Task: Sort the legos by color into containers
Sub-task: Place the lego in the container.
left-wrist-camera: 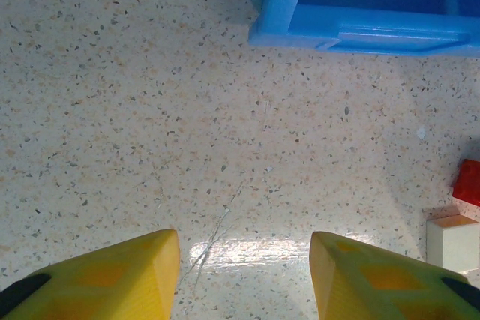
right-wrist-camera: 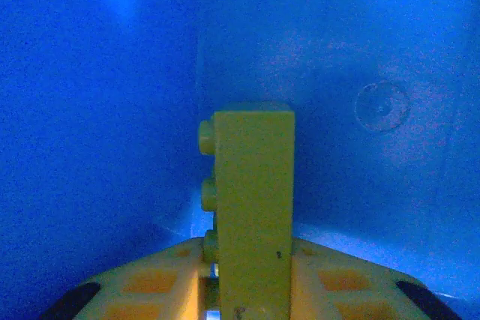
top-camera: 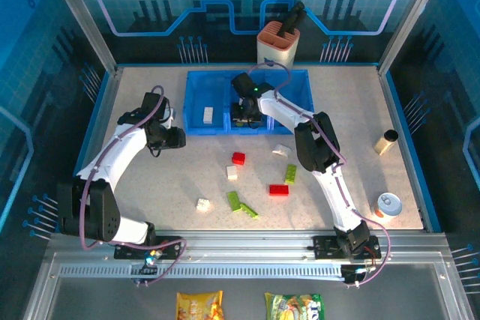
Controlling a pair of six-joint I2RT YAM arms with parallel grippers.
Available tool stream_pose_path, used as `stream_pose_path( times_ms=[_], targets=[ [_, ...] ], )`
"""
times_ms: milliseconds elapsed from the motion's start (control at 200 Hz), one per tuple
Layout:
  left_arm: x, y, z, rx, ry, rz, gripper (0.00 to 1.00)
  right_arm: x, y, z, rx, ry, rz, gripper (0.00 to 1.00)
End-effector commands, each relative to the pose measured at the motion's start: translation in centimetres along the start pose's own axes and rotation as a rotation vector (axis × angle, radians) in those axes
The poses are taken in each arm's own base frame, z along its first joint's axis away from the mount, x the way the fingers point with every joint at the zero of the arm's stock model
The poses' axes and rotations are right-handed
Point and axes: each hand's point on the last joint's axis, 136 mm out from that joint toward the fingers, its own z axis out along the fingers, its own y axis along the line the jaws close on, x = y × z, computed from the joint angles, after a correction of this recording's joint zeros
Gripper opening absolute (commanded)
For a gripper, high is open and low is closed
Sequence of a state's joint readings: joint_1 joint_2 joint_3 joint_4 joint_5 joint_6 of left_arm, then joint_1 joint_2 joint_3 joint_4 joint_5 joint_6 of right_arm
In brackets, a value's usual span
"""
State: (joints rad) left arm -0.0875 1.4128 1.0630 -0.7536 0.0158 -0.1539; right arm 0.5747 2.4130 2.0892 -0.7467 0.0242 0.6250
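Observation:
The blue tray (top-camera: 196, 80) stands at the back of the table, and a white lego (top-camera: 208, 115) lies in its left compartment. My right gripper (top-camera: 246, 118) reaches down into the middle compartment. It is opening around a lime green lego (right-wrist-camera: 253, 200) standing upright between the yellow fingers (right-wrist-camera: 150, 282), close to the blue wall (right-wrist-camera: 112, 110). My left gripper (left-wrist-camera: 244, 260) hovers open over bare table just left of the tray corner (left-wrist-camera: 360, 28). A red lego (left-wrist-camera: 469, 181) and a white lego (left-wrist-camera: 452, 241) lie to its right. More red (top-camera: 279, 190), green (top-camera: 234, 201) and white (top-camera: 202, 204) legos lie scattered on the table.
An orange-and-white cup (top-camera: 279, 43) with a black tool stands behind the tray. At the right side are a tan cylinder (top-camera: 386, 142) and a small round can (top-camera: 388, 204). Two snack bags (top-camera: 199, 305) lie in front of the arm bases.

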Motion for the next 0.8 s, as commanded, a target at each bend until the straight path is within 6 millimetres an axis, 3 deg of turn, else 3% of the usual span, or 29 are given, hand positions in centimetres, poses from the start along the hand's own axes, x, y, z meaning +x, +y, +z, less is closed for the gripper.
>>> stream_pose_path(
  times_ms=[0,295,355,390,795],
  targets=[
    [0.4,0.5,0.3,-0.012,0.025,0.008,0.50,-0.5,0.0,-1.0,-0.013,-0.002,0.014,0.33],
    [0.3,0.8,0.2,-0.014,0.023,-0.002,0.51,-0.7,0.3,-3.6,-0.020,-0.022,-0.013,0.37],
    [0.3,0.9,0.2,-0.014,0.023,-0.003,0.50,-0.5,0.0,-3.4,-0.013,-0.014,-0.014,0.37],
    [0.3,0.9,0.2,-0.013,0.022,-0.004,0.51,-0.9,0.5,-4.9,-0.029,-0.037,-0.021,0.37],
    [0.2,0.9,0.2,-0.002,0.026,-0.014,0.51,0.3,0.1,-8.8,-0.026,-0.041,-0.050,0.39]
  ],
)
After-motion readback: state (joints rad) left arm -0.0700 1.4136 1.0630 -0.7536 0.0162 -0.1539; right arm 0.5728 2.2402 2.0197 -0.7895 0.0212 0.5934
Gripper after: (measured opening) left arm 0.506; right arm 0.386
